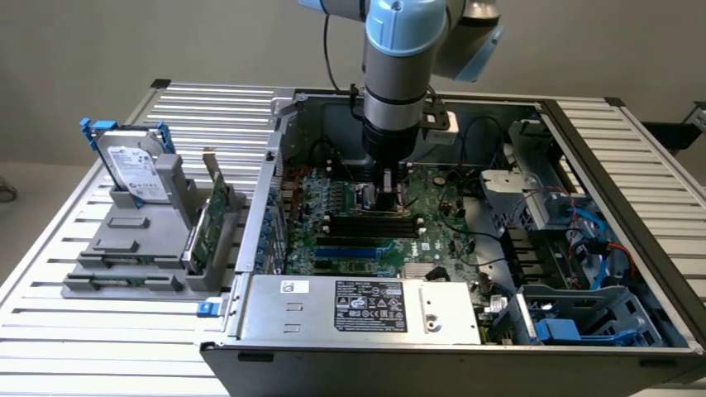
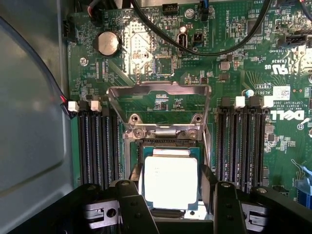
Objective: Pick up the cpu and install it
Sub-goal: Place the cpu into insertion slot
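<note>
The cpu [image 2: 170, 181], a flat square chip with a bright silver top, sits between my black fingers [image 2: 132, 192] in the wrist view. It is level and right over the open socket [image 2: 168, 142] on the green motherboard [image 2: 234, 63]. I cannot tell whether it rests in the socket or hovers just above it. My gripper [image 2: 171, 179] is shut on the cpu, with one finger against each of two opposite sides. The socket's metal load plate [image 2: 158, 90] stands flipped open beyond it. In the exterior view, my gripper [image 1: 388, 194] reaches straight down into the computer case [image 1: 617, 157], at the motherboard's middle.
Black memory slots [image 2: 95, 146] [image 2: 241, 146] flank the socket, and black cables [image 2: 214, 41] arc over the board. Towards the exterior view's left, outside the case, a grey stand holds a hard drive [image 1: 138, 169] and an upright green card [image 1: 215, 219]. The power supply [image 1: 369, 306] fills the left part of the case's near side.
</note>
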Action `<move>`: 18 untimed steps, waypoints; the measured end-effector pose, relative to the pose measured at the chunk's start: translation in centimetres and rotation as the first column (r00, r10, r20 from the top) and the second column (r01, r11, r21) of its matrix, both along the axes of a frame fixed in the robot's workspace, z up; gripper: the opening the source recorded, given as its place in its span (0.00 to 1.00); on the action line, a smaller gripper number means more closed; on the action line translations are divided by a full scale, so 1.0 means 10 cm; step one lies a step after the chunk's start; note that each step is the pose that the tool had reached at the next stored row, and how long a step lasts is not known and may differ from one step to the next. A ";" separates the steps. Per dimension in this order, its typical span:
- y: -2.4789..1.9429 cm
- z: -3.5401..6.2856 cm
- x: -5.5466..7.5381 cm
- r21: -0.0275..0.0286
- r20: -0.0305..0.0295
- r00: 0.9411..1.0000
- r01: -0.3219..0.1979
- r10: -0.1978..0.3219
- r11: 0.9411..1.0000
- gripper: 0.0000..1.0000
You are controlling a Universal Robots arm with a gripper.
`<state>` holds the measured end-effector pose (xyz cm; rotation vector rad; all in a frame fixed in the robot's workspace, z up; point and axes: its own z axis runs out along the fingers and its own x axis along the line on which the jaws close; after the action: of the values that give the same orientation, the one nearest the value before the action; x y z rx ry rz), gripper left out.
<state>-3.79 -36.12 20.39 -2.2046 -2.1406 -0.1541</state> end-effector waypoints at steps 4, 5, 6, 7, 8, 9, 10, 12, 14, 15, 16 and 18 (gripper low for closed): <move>0.010 -0.001 0.00 0.000 0.000 1.000 0.004 -0.004 1.000 0.55; 0.012 -0.002 0.00 0.000 0.000 1.000 0.005 -0.005 1.000 0.55; 0.013 -0.002 0.00 0.000 0.000 1.000 0.006 -0.006 1.000 0.55; 0.013 -0.003 0.00 0.000 0.000 1.000 0.006 -0.006 1.000 0.55; 0.013 -0.006 0.00 0.000 0.000 1.000 0.006 -0.006 1.000 0.55; 0.014 -0.009 0.00 0.000 0.000 1.000 0.007 -0.007 1.000 0.55; 0.014 -0.013 0.00 0.000 0.000 1.000 0.007 -0.007 1.000 0.55; 0.013 -0.020 0.00 0.000 0.000 1.000 0.007 -0.007 1.000 0.55; 0.013 -0.025 0.00 0.000 0.000 1.000 0.007 -0.007 1.000 0.55; 0.014 -0.028 0.00 0.000 0.000 1.000 0.007 -0.007 1.000 0.55; 0.013 -0.031 0.00 0.000 0.000 1.000 0.007 -0.007 1.000 0.55; 0.013 -0.035 0.00 0.000 0.000 1.000 0.007 -0.007 1.000 0.55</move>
<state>-3.80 -35.99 20.04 -2.2120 -2.1336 -0.1542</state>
